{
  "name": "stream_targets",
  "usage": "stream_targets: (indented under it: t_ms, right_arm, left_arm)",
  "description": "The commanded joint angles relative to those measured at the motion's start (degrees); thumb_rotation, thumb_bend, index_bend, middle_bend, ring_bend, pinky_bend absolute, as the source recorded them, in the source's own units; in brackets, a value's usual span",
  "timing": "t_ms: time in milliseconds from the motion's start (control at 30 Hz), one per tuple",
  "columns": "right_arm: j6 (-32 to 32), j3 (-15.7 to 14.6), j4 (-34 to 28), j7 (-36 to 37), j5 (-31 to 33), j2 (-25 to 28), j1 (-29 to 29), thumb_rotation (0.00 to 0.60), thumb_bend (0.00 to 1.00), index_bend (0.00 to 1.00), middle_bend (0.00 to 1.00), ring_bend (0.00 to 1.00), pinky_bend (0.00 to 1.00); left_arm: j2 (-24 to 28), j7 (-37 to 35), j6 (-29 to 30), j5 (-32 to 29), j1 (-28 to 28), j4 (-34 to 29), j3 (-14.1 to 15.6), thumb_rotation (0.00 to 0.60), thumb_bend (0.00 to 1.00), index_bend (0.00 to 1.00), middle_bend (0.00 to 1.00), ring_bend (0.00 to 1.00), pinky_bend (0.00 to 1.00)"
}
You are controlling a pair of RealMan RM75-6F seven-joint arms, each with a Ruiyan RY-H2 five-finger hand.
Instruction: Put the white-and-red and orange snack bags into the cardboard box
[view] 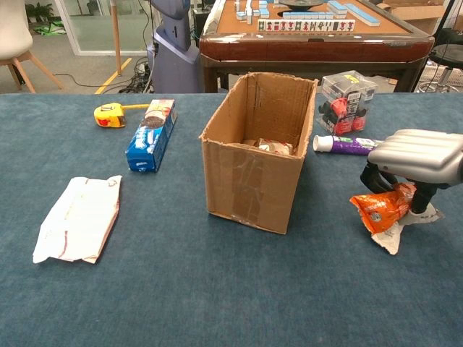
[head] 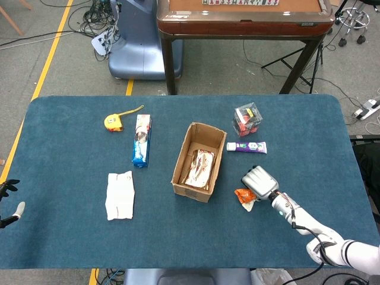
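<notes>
The open cardboard box (head: 179, 168) (view: 249, 181) stands mid-table with a shiny snack pack (head: 199, 167) (view: 273, 147) lying inside. To its right my right hand (head: 259, 181) (view: 416, 155) has its fingers curled down over the orange snack bag (head: 243, 196) (view: 380, 210) and grips it, crumpled, low on the cloth. The white-and-red snack bag (head: 120, 195) (view: 77, 219) lies flat to the left of the box, untouched. My left hand (head: 7, 203) shows only at the far left edge of the head view, fingers apart and holding nothing.
A blue cookie pack (head: 141, 140) (view: 152, 134) and a yellow tape measure (head: 114, 122) (view: 110, 114) lie at the back left. A clear case with red pieces (head: 247, 119) (view: 347, 102) and a purple-white tube (head: 246, 146) (view: 347, 145) sit behind my right hand.
</notes>
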Motion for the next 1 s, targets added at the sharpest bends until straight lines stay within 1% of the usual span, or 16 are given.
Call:
stream_targets:
  t_ms: [33, 167, 300, 400, 533, 667, 833, 1000]
  right_arm:
    - [1.48, 1.15, -2.9, 2.68, 0.02, 1.78, -0.04, 0.6, 0.0, 0.7, 0.61, 0.53, 0.46]
    - [3.7, 3.1, -7.49, 3.72, 0.09, 4.71, 0.19, 0.6, 0.0, 0.7, 0.61, 0.53, 0.46]
    - [5.96, 5.99, -12.27, 3.42, 0.48, 7.59, 0.89, 0.6, 0.0, 0.7, 0.61, 0.53, 0.46]
    - [7.24, 8.06, -14.75, 2.67, 0.75, 8.87, 1.63, 0.6, 0.0, 0.7, 0.61, 0.53, 0.46]
    - [7.89, 10.36, -16.58, 1.12, 1.4, 9.54, 2.9, 0.6, 0.0, 0.7, 0.61, 0.53, 0.46]
    - [8.01, 12.53, -16.66, 0.2, 2.68, 8.65, 4.43, 0.6, 0.0, 0.7, 0.59, 0.53, 0.46]
    - [7.26, 14.74, -13.57, -0.75, 4.24, 5.49, 7.14, 0.6, 0.0, 0.7, 0.58, 0.53, 0.46]
    - [6.5, 17.0, -9.75, 0.07, 5.57, 1.63, 10.28, 0.6, 0.0, 0.7, 0.58, 0.53, 0.46]
  left_arm:
    - [0.0, -0.05, -0.1, -0.07, -0.03, 0.06, -0.01, 0.6, 0.3, 0.28, 0.41, 0.42, 0.57]
    - [-0.08, -0.03, -0.43, -0.22, -0.16, 0.17, -0.03, 0.6, 0.3, 0.28, 0.41, 0.42, 0.57]
    - [-0.15, 0.09, -0.56, -0.18, -0.24, 0.19, 0.03, 0.6, 0.3, 0.28, 0.4, 0.42, 0.57]
    - [-0.2, 0.2, -0.84, -0.3, -0.32, 0.29, 0.07, 0.6, 0.3, 0.28, 0.41, 0.42, 0.57]
    - [-0.19, 0.31, -0.88, -0.32, -0.39, 0.25, 0.03, 0.6, 0.3, 0.28, 0.4, 0.42, 0.57]
    - [-0.1, 0.44, -0.88, -0.5, -0.36, 0.03, -0.03, 0.6, 0.3, 0.28, 0.41, 0.42, 0.57]
    - [0.05, 0.47, -0.9, -0.59, -0.33, -0.15, -0.03, 0.6, 0.3, 0.28, 0.41, 0.42, 0.57]
    - [0.25, 0.3, -0.69, -0.7, -0.21, -0.32, -0.14, 0.6, 0.3, 0.28, 0.41, 0.42, 0.57]
